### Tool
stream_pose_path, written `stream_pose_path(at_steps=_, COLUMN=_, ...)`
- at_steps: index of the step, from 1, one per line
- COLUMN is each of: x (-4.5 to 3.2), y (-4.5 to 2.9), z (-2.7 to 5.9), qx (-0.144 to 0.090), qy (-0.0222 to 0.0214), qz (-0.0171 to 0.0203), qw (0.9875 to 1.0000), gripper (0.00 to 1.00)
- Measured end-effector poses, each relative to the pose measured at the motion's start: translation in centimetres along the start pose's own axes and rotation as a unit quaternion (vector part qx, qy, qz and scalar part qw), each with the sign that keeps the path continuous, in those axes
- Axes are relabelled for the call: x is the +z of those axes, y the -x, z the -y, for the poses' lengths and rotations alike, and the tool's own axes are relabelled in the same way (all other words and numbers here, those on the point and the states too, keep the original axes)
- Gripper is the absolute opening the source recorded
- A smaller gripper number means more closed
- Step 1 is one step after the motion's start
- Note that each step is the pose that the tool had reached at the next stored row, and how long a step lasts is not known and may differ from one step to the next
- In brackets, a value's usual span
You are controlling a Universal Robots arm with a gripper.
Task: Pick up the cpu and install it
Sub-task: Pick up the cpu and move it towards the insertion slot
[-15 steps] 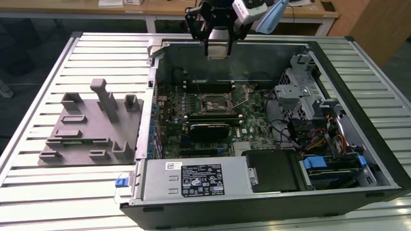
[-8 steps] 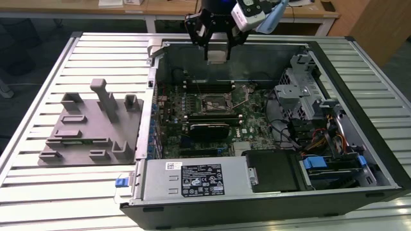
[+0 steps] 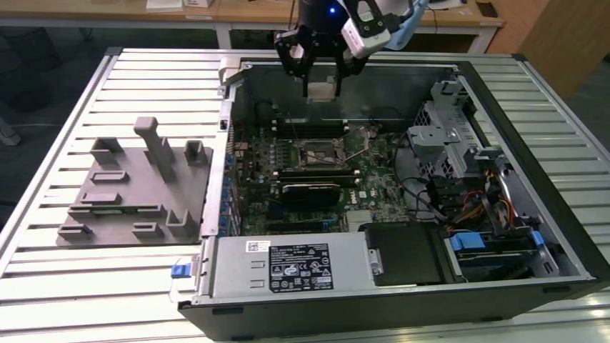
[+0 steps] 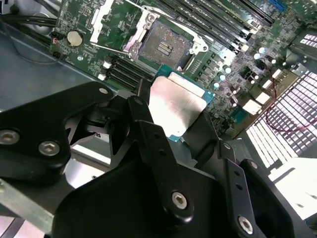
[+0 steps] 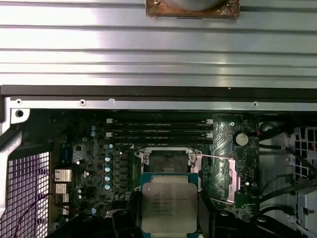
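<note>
Nearest on the table (image 3: 96, 286), one open computer case (image 3: 381, 318) is lying on its side, with its one power supply (image 3: 296, 266) occupying the near edge. At the exterior view's left, one grey fixture tray (image 3: 124, 196) is sitting just beside the case.

Midway back, one socket (image 3: 318, 151) is sitting on the motherboard (image 3: 381, 189). Its metal frame is standing open, which in my judgement is leaving the seat exposed to receive the chip.

Farther back and raised well above the board, one end effector (image 3: 322, 86) is gripping the single cpu (image 3: 322, 90). In the second wrist view, two dark fingers (image 4: 146, 129) are pinching the cpu (image 4: 176, 106) by opposite edges and holding it flat. Its metal top is facing away from the board, apparently so that its contact face is pointing down toward the socket (image 4: 165, 45). The cpu is hanging apart from the socket, so installation is not yet done.
</note>
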State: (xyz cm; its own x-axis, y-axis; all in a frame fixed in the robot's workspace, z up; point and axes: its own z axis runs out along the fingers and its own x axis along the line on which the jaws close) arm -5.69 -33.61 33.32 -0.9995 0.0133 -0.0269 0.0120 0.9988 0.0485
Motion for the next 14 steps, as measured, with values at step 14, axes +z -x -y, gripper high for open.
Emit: stream_pose_path(at_steps=14, x=2.56, y=0.63, z=0.12, qx=0.000, qy=-0.0001, qz=0.0000, qw=1.0000, gripper=0.54)
